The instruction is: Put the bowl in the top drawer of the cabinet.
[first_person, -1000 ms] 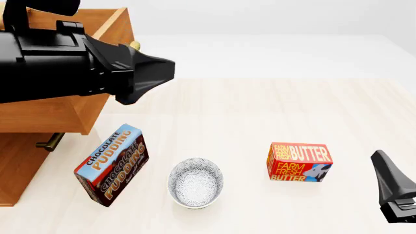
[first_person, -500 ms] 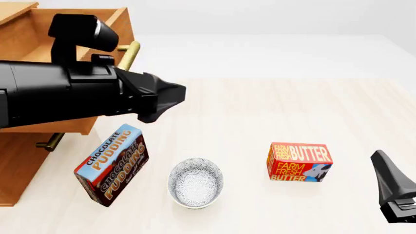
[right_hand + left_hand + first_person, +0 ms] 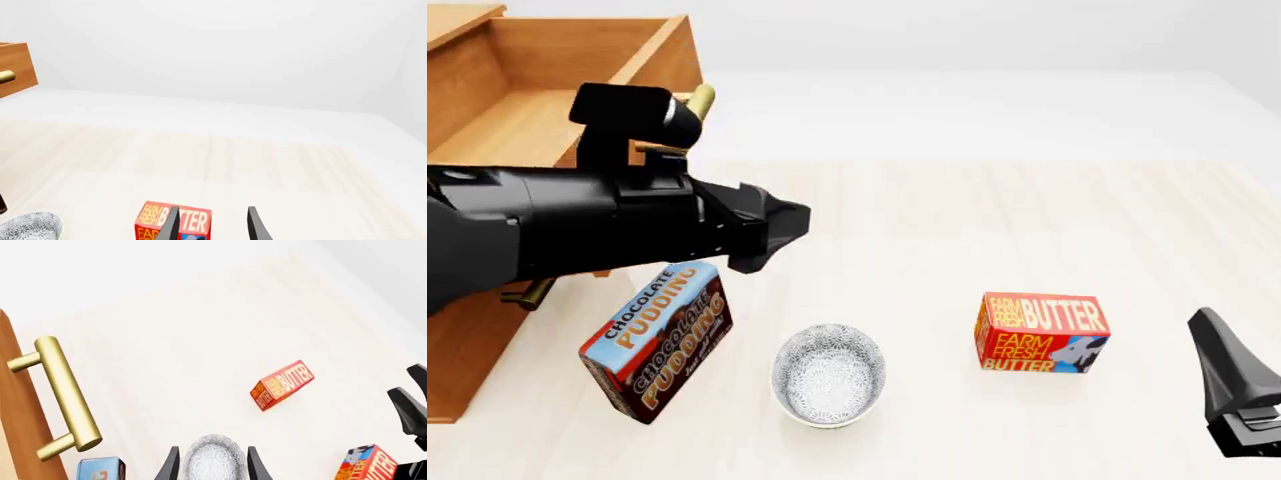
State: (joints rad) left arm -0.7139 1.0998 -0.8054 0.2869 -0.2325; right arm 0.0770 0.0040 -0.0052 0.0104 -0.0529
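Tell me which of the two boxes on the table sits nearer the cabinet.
The chocolate pudding box, blue and brown, left of the bowl; the red butter box lies right of it.

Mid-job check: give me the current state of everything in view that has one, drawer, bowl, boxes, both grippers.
top drawer: pulled open, nothing visible inside.
bowl: upright on the table, empty, not gripped.
chocolate pudding box: on the table, tilted, left of the bowl.
butter box: on the table, right of the bowl.
left gripper: open, bowl seen between its fingers.
right gripper: open, holding nothing.
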